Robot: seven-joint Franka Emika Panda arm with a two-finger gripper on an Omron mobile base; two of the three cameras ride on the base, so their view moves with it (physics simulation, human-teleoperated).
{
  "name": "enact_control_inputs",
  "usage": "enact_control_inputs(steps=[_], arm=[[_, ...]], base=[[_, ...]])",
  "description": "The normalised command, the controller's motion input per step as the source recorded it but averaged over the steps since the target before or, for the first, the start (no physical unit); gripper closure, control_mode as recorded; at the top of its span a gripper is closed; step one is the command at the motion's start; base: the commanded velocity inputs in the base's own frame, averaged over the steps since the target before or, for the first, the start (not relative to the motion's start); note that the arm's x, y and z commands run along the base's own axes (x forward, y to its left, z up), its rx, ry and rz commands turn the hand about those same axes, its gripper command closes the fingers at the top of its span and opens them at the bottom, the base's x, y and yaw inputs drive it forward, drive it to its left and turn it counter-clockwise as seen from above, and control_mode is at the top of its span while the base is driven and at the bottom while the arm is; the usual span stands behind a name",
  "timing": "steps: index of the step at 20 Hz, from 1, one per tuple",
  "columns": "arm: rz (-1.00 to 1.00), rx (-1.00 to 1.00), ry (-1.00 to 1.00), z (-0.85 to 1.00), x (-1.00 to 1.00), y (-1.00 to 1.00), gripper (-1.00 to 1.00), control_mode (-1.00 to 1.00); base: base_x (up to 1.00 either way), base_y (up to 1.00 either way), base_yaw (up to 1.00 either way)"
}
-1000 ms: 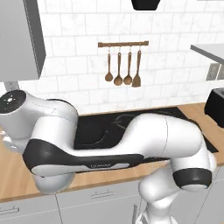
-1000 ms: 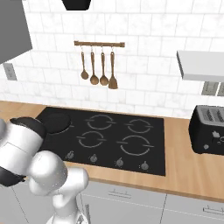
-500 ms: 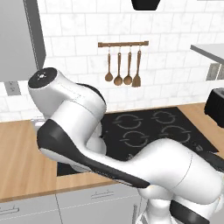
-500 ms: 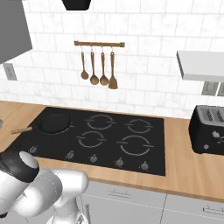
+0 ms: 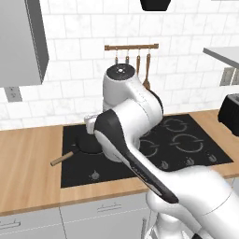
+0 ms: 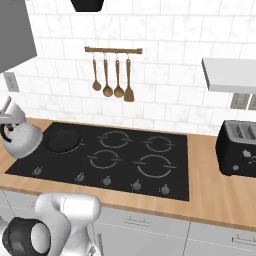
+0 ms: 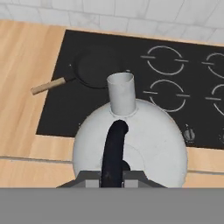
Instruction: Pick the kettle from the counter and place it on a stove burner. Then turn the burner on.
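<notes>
Looking down, we see a wood-grain worktop (image 7: pixel 22 65) around the black glass cooktop (image 7: pixel 131 78), white tiles behind. Our end effector (image 7: pixel 113 177) is clamped on the domed grey kettle (image 7: pixel 144 140)'s black handle, held above the worktop's front edge.

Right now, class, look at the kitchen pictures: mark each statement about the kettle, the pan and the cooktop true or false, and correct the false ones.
1. The fingers are shut on the kettle by its black handle. True.
2. The kettle stands on a rear burner. False: it is held up in the air above the cooktop's front edge.
3. A black frying pan sits on the cooktop, its wooden handle reaching over the counter. True.
4. The toaster stands left of the cooktop. False: it is on the right in the right base view.
5. Four utensils hang on the wall rail. True.
</notes>
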Motion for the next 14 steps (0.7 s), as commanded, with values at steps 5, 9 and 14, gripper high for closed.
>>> enact_control_inputs(steps=[5, 9, 14], arm=[[0.25, -0.03, 0.01, 0.03, 0.78, -0.99, 1.0, -1.0], [0.18, -0.08, 0.18, 0.0, 1.0, -0.87, 1.0, -1.0], [0.12, -0.07, 0.29, -0.05, 0.98, -0.88, 1.0, -1.0]], base=[[0.0, 0.0, 0.0], [0.0, 0.0, 0.0], [0.0, 0.0, 0.0]])
